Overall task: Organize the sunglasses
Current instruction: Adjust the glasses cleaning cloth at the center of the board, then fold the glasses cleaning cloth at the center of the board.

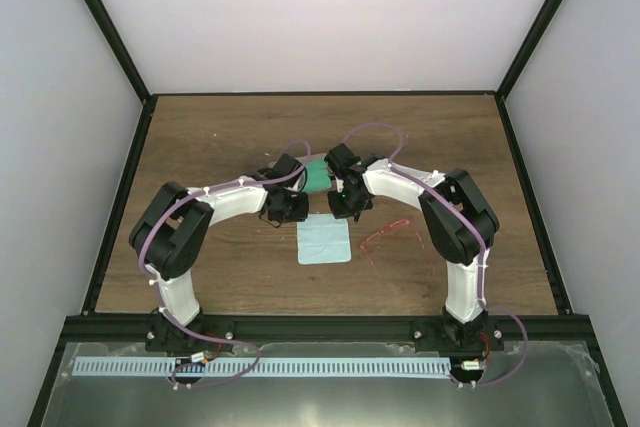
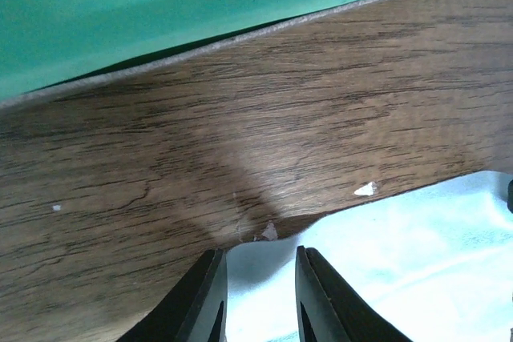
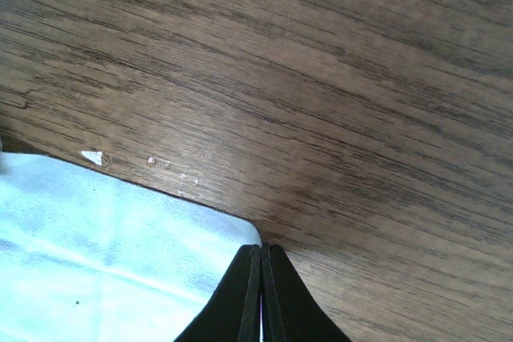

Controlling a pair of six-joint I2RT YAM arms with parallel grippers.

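The sunglasses (image 1: 386,236), thin red wire frame, lie on the wooden table to the right of the light-blue cloth (image 1: 325,240). The grey case with green lining (image 1: 318,175) lies open just beyond the cloth; its green edge also shows in the left wrist view (image 2: 160,6). My left gripper (image 1: 285,209) is open, its fingers either side of the cloth's far left corner (image 2: 260,270), which is slightly raised. My right gripper (image 1: 346,205) is shut at the cloth's far right corner (image 3: 120,262), which runs in under its tips (image 3: 261,247).
The wooden table (image 1: 220,147) is ringed by a black frame and white walls. Both arms reach in over the middle, elbows out to the sides. A metal rail (image 1: 300,367) runs along the near edge.
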